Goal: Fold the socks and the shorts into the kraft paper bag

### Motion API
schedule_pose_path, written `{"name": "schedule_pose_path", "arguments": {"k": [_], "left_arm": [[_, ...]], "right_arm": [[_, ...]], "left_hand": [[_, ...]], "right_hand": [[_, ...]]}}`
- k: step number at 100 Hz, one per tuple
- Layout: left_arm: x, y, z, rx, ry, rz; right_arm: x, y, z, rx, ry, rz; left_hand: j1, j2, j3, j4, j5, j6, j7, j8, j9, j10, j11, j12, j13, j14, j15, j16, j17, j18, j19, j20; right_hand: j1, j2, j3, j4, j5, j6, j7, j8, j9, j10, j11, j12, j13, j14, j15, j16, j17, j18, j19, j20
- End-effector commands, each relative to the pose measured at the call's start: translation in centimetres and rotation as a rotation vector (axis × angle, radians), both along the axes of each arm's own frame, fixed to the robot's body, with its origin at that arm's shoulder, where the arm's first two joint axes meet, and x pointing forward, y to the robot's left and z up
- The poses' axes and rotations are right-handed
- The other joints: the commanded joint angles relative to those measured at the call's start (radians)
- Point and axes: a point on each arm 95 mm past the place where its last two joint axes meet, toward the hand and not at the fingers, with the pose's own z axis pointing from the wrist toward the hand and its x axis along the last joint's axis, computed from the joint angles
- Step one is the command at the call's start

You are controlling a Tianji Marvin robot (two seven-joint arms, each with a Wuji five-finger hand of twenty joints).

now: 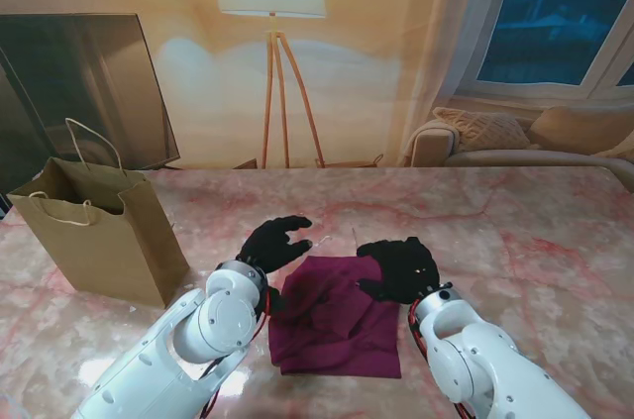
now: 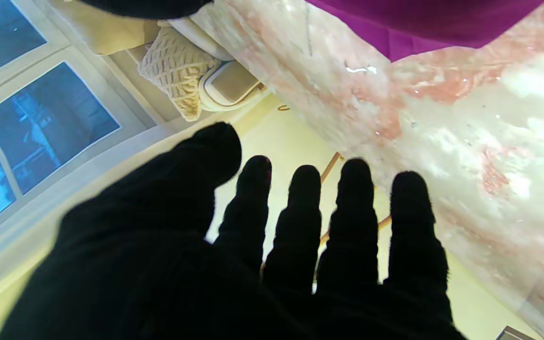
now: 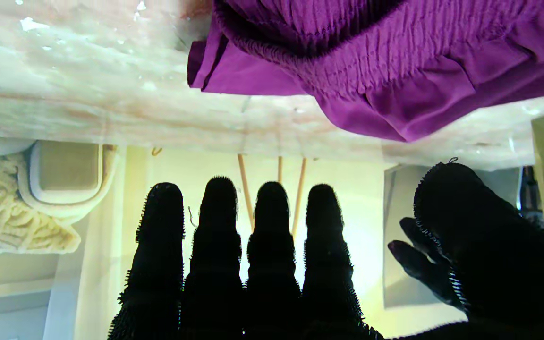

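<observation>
Kraft paper bag: plain brown faces, no print or logo.
Shorts: plain purple cloth, no label or tag showing.
Elsewhere: no text, number or sign can be read in any view.

The table is finished in glossy pink marble; the shorts are made of matt purple cloth, the bag of matt brown kraft paper
</observation>
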Motion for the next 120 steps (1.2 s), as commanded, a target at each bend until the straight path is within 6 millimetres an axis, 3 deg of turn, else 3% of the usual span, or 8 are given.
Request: {"name": "schedule_pose_path", "arguments": {"k": [1,17,28,34,43,66,85,120], "left_arm": [[0.6,0.7,-0.3,0.028,0.024,-0.002],[2.5,0.8,-1.7,0.131,-0.021,-0.046],[3.6,0.6,-2.4,0.171,-0.022,-0.067],[4.0,0.4,-2.9,0.184,-0.012,-0.078],[4.5,0.3,-3.7,0.213,-0.004,-0.099],[5.4,-0.3,-5.0,0.308,0.006,-0.172],[6.0,-0.7,-6.0,0.392,0.021,-0.209],[6.8,-1.8,-7.5,0.426,0.051,-0.195]], "right_arm": [[0.5,0.3,-0.2,-0.006,0.019,0.004],[1.8,1.1,-1.2,-0.049,0.108,-0.012],[2.5,1.4,-1.8,-0.019,0.177,-0.029],[2.7,1.5,-2.0,0.048,0.200,-0.041],[3.0,2.0,-2.3,0.140,0.168,-0.064],[4.4,2.4,-2.3,-0.014,0.187,-0.055],[5.4,2.9,-3.1,-0.107,0.218,-0.038],[6.6,2.7,-4.9,-0.134,0.298,-0.088]], "left_hand": [[-0.011,-0.038,0.036,-0.048,-0.055,-0.017,-0.022,-0.033,-0.069,-0.052,-0.040,-0.016,-0.105,-0.058,-0.071,-0.042,-0.061,-0.043,-0.078,-0.033],[0.001,-0.062,0.075,-0.057,-0.147,-0.001,-0.086,-0.083,-0.194,-0.081,-0.063,-0.039,-0.247,-0.147,-0.139,-0.100,-0.135,-0.090,-0.203,-0.051],[0.023,-0.055,0.097,-0.068,-0.164,-0.006,-0.090,-0.096,-0.215,-0.092,-0.053,-0.047,-0.257,-0.168,-0.133,-0.116,-0.141,-0.085,-0.228,-0.047],[0.019,-0.055,0.089,-0.072,-0.180,-0.002,-0.095,-0.100,-0.232,-0.093,-0.055,-0.050,-0.265,-0.166,-0.133,-0.120,-0.149,-0.081,-0.237,-0.047],[-0.015,-0.058,0.065,-0.077,-0.203,0.004,-0.103,-0.106,-0.260,-0.095,-0.061,-0.057,-0.269,-0.140,-0.131,-0.121,-0.160,-0.070,-0.253,-0.048],[-0.136,-0.102,0.006,-0.086,-0.263,0.041,-0.141,-0.125,-0.319,-0.068,-0.078,-0.071,-0.218,-0.070,-0.108,-0.089,-0.169,-0.045,-0.290,-0.031],[-0.143,-0.119,-0.015,-0.089,-0.284,0.063,-0.181,-0.131,-0.249,-0.057,-0.056,-0.047,-0.099,-0.053,-0.018,0.047,-0.156,-0.024,-0.280,0.036],[-0.171,-0.165,0.004,-0.098,-0.201,0.064,-0.136,-0.113,0.023,-0.128,0.352,0.513,-0.087,-0.050,0.144,0.344,-0.186,0.042,-0.348,0.015]], "right_hand": [[-0.009,-0.053,0.011,-0.017,-0.072,0.033,-0.032,-0.014,-0.085,0.010,0.002,-0.001,-0.080,0.023,-0.033,-0.018,-0.046,0.022,-0.031,-0.034],[0.027,-0.108,-0.045,-0.041,-0.184,0.101,-0.088,-0.041,-0.233,0.038,-0.005,-0.007,-0.207,0.058,-0.063,-0.045,-0.116,0.047,-0.087,-0.032],[-0.009,-0.050,-0.106,-0.040,-0.197,0.107,-0.099,-0.045,-0.260,0.043,0.009,-0.008,-0.241,0.064,-0.059,-0.060,-0.136,0.054,-0.109,-0.020],[-0.076,0.040,-0.139,-0.010,-0.189,0.098,-0.100,-0.043,-0.247,0.039,0.006,-0.011,-0.235,0.063,-0.050,-0.059,-0.143,0.067,-0.107,-0.008],[-0.061,0.071,-0.134,0.006,-0.142,0.088,-0.091,-0.039,-0.200,0.046,0.005,-0.015,-0.210,0.068,-0.043,-0.058,-0.138,0.091,-0.091,0.010],[0.024,-0.064,-0.045,-0.019,-0.189,0.114,-0.101,-0.034,-0.291,0.050,-0.003,-0.013,-0.302,0.052,-0.074,-0.079,-0.166,0.064,-0.121,0.009],[0.095,-0.174,0.040,-0.053,-0.237,0.153,-0.126,-0.040,-0.365,0.070,0.017,-0.009,-0.275,0.087,-0.034,-0.078,-0.098,0.075,-0.072,0.048],[0.100,-0.216,0.095,-0.076,-0.335,0.284,-0.259,-0.053,-0.356,0.113,0.246,0.078,-0.053,0.028,0.264,0.258,0.028,0.049,0.237,0.376]]}}
